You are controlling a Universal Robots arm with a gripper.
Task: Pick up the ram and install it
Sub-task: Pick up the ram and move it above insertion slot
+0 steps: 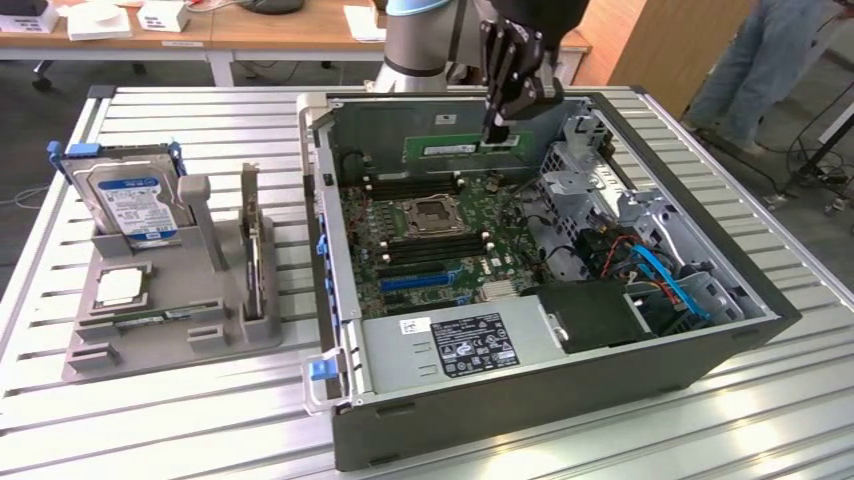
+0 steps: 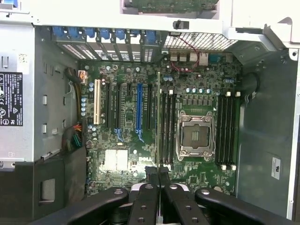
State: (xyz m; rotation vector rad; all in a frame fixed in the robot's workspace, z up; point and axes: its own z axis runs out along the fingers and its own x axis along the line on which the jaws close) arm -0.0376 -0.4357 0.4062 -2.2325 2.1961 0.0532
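Observation:
My gripper point(image 1: 497, 128) hangs over the back part of the open computer case point(image 1: 340, 300), shut on the ram point(image 1: 447, 146). The ram is a slim green stick, held level above the motherboard point(image 1: 427, 235). In the wrist view the black fingertips point(image 2: 151, 172) are pressed together on the ram point(image 2: 158, 117), which shows edge-on as a thin line running over the board. That line lies just beside the black memory slots point(image 2: 168, 126) next to the processor socket point(image 2: 194, 133). More memory slots point(image 2: 227, 126) lie on the socket's other side.
On the exterior view's left, a grey holder point(image 1: 174, 310) carries a hard drive point(image 1: 134, 205) and a square processor chip point(image 1: 120, 287). The power supply point(image 1: 447, 345) and drive cage with blue cables point(image 1: 667, 280) fill the case's near and right parts. A person's legs point(image 1: 774, 60) stand beyond.

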